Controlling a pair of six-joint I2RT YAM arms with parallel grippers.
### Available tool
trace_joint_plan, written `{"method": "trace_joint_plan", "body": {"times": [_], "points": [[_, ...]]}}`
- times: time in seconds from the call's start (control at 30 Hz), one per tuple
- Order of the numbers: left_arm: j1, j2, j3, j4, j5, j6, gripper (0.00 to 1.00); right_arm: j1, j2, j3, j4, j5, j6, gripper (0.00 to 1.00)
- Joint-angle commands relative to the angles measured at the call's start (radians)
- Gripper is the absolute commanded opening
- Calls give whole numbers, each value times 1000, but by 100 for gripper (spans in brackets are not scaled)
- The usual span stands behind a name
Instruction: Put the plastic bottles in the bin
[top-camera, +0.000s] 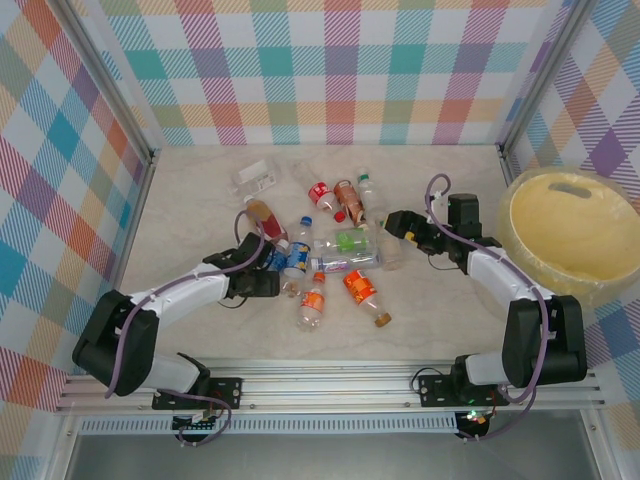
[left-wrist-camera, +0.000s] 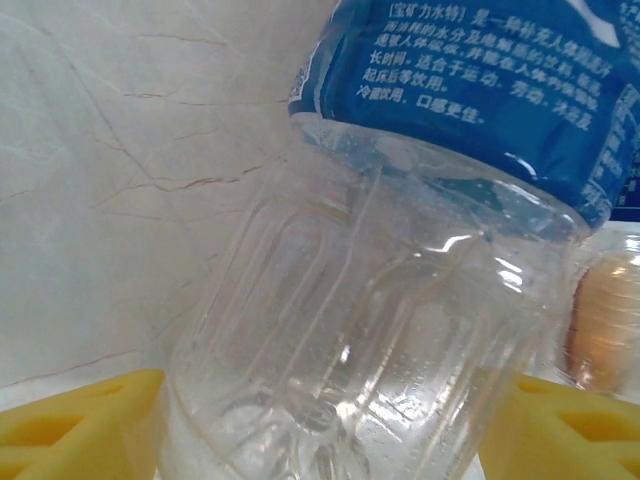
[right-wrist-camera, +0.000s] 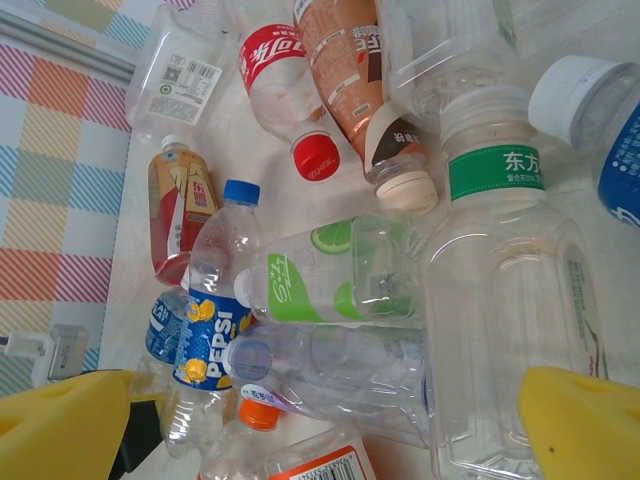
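Observation:
Several plastic bottles (top-camera: 330, 240) lie in a loose pile mid-table. My left gripper (top-camera: 272, 262) sits at the pile's left side. In the left wrist view its yellow fingers (left-wrist-camera: 80, 420) are on both sides of a clear bottle with a blue label (left-wrist-camera: 400, 300), base towards the camera; left gripper (left-wrist-camera: 320, 430) is open over it. My right gripper (top-camera: 392, 225) hangs open at the pile's right end. In the right wrist view the right gripper (right-wrist-camera: 325, 420) is over a clear green-banded bottle (right-wrist-camera: 510, 300) and a lime-label bottle (right-wrist-camera: 320, 275). The pale-yellow bin (top-camera: 560, 230) stands far right.
Checked walls close in the table on three sides, and a metal rail (top-camera: 330, 385) runs along the near edge. A Pepsi bottle (right-wrist-camera: 205, 330) and a red cola bottle (right-wrist-camera: 280, 80) lie in the pile. A flat clear bottle (top-camera: 255, 178) lies apart at the back.

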Motion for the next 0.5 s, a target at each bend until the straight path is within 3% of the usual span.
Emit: {"method": "trace_joint_plan", "body": {"times": [0.0,0.1,0.23,0.3,0.47], "points": [[-7,29,8,7,9,27,77,13,-9,38,-3,-4,-23,100],[-7,12,9,-2,5,26,80,22,-9,44,-2,-3,-26,100],[-6,-44,9,-15,-25,16,100,33,-6,50,0,6,-31,100],[1,-29,27,-20,4,30,100,36,-7,51,4,12,-32,100],[2,174,162,-114,20,55,98,36,-10,56,12,26,-49,100]]}}
